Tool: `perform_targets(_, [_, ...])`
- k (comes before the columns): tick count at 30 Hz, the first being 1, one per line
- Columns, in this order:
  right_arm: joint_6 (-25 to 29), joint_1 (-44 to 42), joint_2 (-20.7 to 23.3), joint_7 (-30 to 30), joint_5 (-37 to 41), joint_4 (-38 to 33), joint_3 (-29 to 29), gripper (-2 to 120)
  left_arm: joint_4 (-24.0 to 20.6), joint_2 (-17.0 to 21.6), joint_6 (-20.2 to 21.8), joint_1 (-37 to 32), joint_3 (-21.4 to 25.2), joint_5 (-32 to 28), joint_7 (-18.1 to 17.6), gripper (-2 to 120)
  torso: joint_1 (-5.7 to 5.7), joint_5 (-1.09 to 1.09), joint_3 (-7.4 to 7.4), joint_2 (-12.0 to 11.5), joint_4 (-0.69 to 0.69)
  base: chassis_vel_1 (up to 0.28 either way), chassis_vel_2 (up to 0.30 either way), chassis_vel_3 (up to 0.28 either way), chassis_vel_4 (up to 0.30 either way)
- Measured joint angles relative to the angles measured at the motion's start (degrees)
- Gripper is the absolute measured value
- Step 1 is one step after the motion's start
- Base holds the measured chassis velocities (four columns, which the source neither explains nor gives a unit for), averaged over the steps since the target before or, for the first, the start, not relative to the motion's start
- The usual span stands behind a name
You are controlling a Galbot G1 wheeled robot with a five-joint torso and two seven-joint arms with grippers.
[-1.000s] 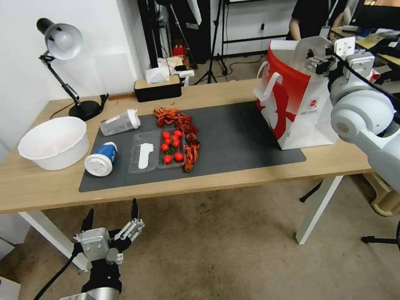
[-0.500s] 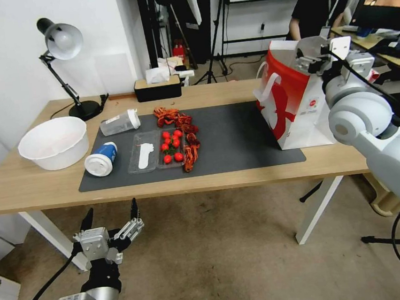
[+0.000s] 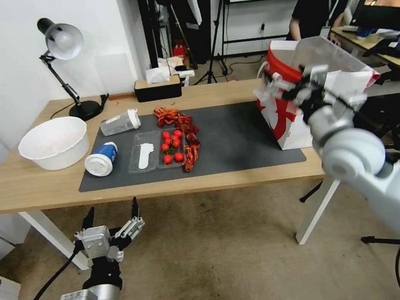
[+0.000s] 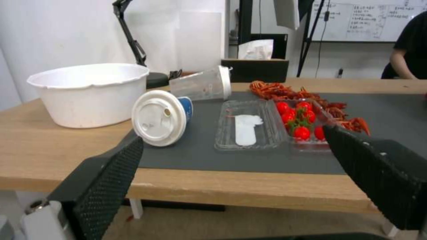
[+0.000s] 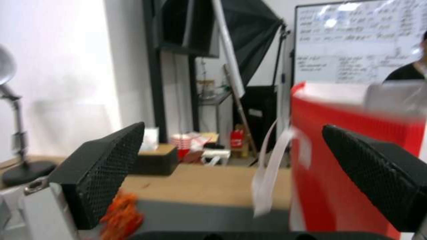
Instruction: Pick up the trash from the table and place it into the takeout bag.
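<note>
You've got the bag upright on the table just beyond your right gripper, jaws apart and empty, while the paper cup and clear cup lie unpicked, ahead of the low, spread left gripper.

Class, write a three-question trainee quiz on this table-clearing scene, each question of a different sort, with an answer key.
1. True or false: the blue-and-white lidded cup stands upright on the mat.
2. Which gripper is beside the takeout bag? A) left B) right
3. Fill in: the open left gripper hangs in front of the ____'s front edge.

Key:
1. False; it lies on its side.
2. B; the right gripper, open, is at the bag's red side.
3. table.
</note>
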State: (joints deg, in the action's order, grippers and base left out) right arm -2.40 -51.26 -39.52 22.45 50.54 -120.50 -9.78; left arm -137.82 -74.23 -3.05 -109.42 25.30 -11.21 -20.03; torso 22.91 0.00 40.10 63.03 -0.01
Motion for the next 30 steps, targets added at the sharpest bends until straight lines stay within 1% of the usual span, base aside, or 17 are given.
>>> perform_targets(2, [0.23, -1.17, -0.02, -0.23, -0.33, -0.51, -0.48, 100, 0.02, 0.02, -0.01, 0.01, 0.01, -0.06, 0.0, 100, 0.0, 0.0, 0.0, 0.0, 0.0, 0.0, 0.0, 0.0, 0.0])
perform_targets(5, [2.08, -10.25, -0.85, -1.09, -3.59, -4.17, -4.95, 100, 0.13, 0.07, -0.04, 0.15, 0.01, -0.26, 0.02, 100, 0.0, -0.01, 0.0, 0.0, 0.02, 0.0, 0.0, 0.0, 0.0])
perform_targets(6, [2.08, -10.25, -0.85, -1.09, -3.59, -4.17, -4.95, 100, 0.13, 0.07, -0.04, 0.15, 0.01, -0.26, 0.02, 100, 0.0, -0.01, 0.0, 0.0, 0.02, 0.0, 0.0, 0.0, 0.0])
perform_targets(8, [2.7, -14.58, -1.45, -1.82, -4.91, -5.24, -6.87, 100, 0.23, 0.09, -0.17, 0.2, -0.04, -0.25, 0.12, 100, 0.0, 0.02, 0.0, 0.0, 0.0, 0.0, 0.0, 0.0, 0.0])
perform_targets(9, [3.54, -16.66, -1.82, -2.43, -5.76, -5.57, -7.82, 100, 0.28, 0.11, -0.27, 0.21, -0.09, -0.22, 0.21, 100, 0.0, -0.01, 0.0, 0.0, 0.0, 0.0, 0.0, 0.0, 0.0])
perform_targets(10, [3.54, -16.66, -1.82, -2.43, -5.76, -5.57, -7.82, 100, 0.28, 0.11, -0.27, 0.21, -0.09, -0.22, 0.21, 100, 0.0, -0.01, 0.0, 0.0, 0.0, 0.0, 0.0, 0.0, 0.0])
perform_targets(14, [7.69, -26.68, -4.68, -5.98, -11.02, -6.76, -12.18, 100, 0.33, 0.22, -0.53, 0.21, -0.27, -0.17, 0.42, 100, 0.0, 0.0, 0.0, 0.0, 0.0, 0.0, 0.0, 0.0, 0.0])
perform_targets(15, [7.69, -26.68, -4.68, -5.98, -11.02, -6.76, -12.18, 100, 0.33, 0.22, -0.53, 0.21, -0.27, -0.17, 0.42, 100, 0.0, 0.0, 0.0, 0.0, 0.0, 0.0, 0.0, 0.0, 0.0])
perform_targets(16, [9.02, -30.97, -6.41, -6.97, -12.89, -7.46, -13.85, 100, 0.35, 0.32, -0.59, 0.23, -0.3, -0.19, 0.45, 100, 0.0, 0.0, 0.0, 0.0, 0.02, 0.0, 0.0, 0.0, 0.0])
perform_targets(18, [11.86, -38.25, -9.67, -8.91, -16.17, -8.17, -15.94, 100, 0.49, 0.48, -0.69, 0.38, -0.37, -0.29, 0.46, 100, 0.0, -0.02, 0.0, 0.0, 0.01, 0.0, 0.0, 0.0, 0.0])
perform_targets(19, [11.86, -38.25, -9.67, -8.91, -16.17, -8.17, -15.94, 100, 0.49, 0.48, -0.69, 0.38, -0.37, -0.29, 0.46, 100, 0.0, -0.02, 0.0, 0.0, 0.01, 0.0, 0.0, 0.0, 0.0])
perform_targets(20, [13.48, -41.45, -11.71, -10.01, -17.8, -8.24, -16.64, 100, 0.56, 0.56, -0.72, 0.47, -0.49, -0.32, 0.48, 100, -0.01, 0.01, -0.01, 0.0, -0.01, 0.0, 0.0, 0.0, 0.0])
perform_targets(22, [16.66, -46.31, -15.72, -12.22, -20.48, -7.81, -17.28, 100, 0.72, 0.64, -0.76, 0.63, -0.84, -0.36, 0.5, 100, -0.01, -0.01, 0.0, 0.0, 0.0, 0.0, 0.0, 0.0, 0.0])
perform_targets(23, [16.66, -46.31, -15.72, -12.22, -20.48, -7.81, -17.28, 100, 0.72, 0.64, -0.76, 0.63, -0.84, -0.36, 0.5, 100, -0.01, -0.01, 0.0, 0.0, 0.0, 0.0, 0.0, 0.0, 0.0])
perform_targets(25, [19.31, -49.51, -19.9, -14.15, -22.85, -6.77, -17.22, 100, 1.01, 0.93, -0.8, 0.96, -1.15, -0.51, 0.53, 100, 0.0, -0.01, 0.0, 0.0, 0.01, 0.0, 0.0, 0.0, 0.0])
perform_targets(26, [19.94, -50.13, -20.93, -14.66, -23.58, -6.26, -16.95, 100, 1.14, 1.08, -0.81, 1.15, -1.17, -0.6, 0.54, 100, 0.0, -0.01, 0.0, 0.0, 0.0, 0.0, 0.0, 0.0, 0.0])
perform_targets(30, [20.56, -50.52, -22.04, -15.12, -24.34, -5.5, -16.5, 100, 1.35, 1.37, -0.82, 1.52, -1.17, -0.88, 0.54, 100, 0.0, -0.01, 0.0, 0.0, 0.01, 0.0, 0.0, 0.0, 0.0])
